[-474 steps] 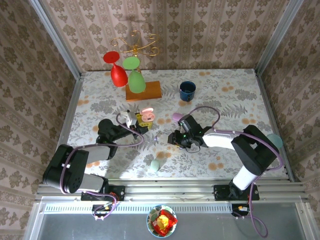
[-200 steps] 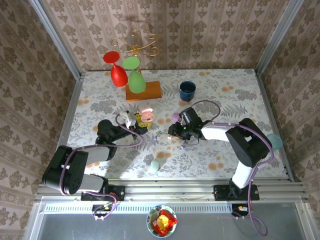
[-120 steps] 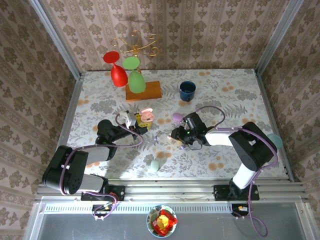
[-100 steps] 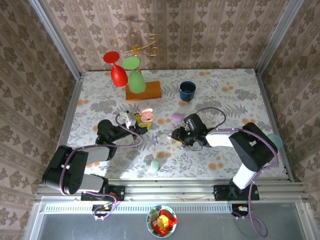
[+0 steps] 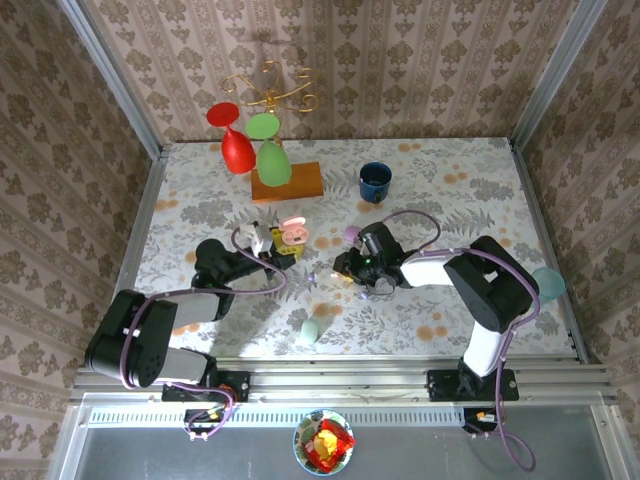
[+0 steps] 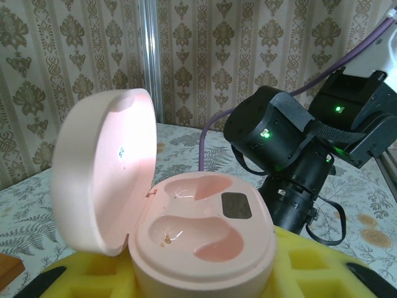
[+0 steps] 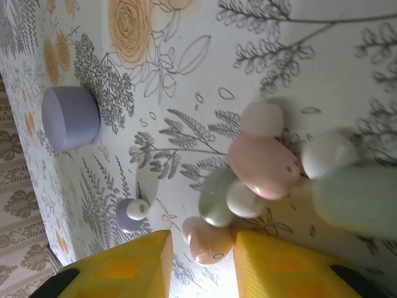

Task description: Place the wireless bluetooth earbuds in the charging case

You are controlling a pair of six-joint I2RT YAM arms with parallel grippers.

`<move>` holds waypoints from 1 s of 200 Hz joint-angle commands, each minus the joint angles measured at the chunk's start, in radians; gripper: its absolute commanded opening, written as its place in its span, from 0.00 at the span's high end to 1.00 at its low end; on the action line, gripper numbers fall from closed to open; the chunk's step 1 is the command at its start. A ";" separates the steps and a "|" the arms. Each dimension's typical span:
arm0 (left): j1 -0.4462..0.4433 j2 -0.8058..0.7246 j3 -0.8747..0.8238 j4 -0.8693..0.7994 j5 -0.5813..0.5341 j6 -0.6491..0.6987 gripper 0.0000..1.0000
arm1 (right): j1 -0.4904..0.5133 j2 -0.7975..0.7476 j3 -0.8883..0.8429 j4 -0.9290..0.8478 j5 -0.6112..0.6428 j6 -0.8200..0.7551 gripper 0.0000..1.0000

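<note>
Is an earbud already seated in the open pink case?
No, both wells of the pink case sit empty, with its lid hinged open.

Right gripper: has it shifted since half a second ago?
Yes. The right gripper has slid left and slightly up the view, nearer the lilac case.

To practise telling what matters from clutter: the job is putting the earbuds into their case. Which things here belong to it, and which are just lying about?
Belong to the job:
open pink case
pink earbud
other earbuds

Just lying about:
blue mug
red glass
green glass
wooden block
bowl
</note>
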 commanded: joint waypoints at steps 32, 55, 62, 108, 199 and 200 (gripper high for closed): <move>0.010 -0.010 -0.006 0.033 0.019 0.026 0.64 | -0.017 0.038 0.083 -0.064 -0.043 -0.056 0.67; 0.011 -0.011 -0.007 0.032 0.018 0.027 0.63 | -0.017 0.019 0.069 -0.072 -0.042 -0.061 0.67; 0.013 -0.011 -0.008 0.032 0.019 0.027 0.63 | -0.017 0.018 0.065 -0.074 -0.045 -0.062 0.67; 0.013 -0.012 -0.010 0.032 0.021 0.024 0.63 | -0.017 0.003 0.032 -0.075 -0.040 -0.081 0.66; 0.013 -0.023 -0.023 0.032 0.013 0.031 0.63 | -0.020 0.074 0.143 -0.175 -0.114 -0.270 0.64; 0.013 -0.023 -0.023 0.032 0.013 0.030 0.63 | -0.020 0.075 0.144 -0.177 -0.115 -0.274 0.64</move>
